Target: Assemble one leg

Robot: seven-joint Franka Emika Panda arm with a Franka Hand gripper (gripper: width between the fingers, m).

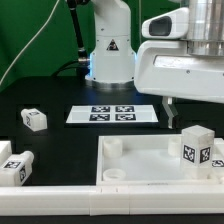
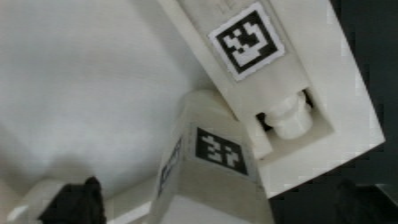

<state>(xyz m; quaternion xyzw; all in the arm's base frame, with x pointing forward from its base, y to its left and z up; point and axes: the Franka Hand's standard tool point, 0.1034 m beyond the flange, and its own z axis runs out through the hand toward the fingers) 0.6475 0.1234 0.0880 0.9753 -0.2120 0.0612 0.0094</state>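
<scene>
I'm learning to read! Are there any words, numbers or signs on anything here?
No words or numbers can be read.
Warning triangle sign on the robot base; its symbol is too small to make out.
Black-and-white square tags, patterns and not letters, on the marker board, the leg and the loose posts.

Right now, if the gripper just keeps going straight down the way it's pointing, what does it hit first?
Probably the leg standing in the large white tray-like piece. In the exterior view the gripper hangs just above and beside it, so depth is uncertain; it may instead meet the tray-like piece.
</scene>
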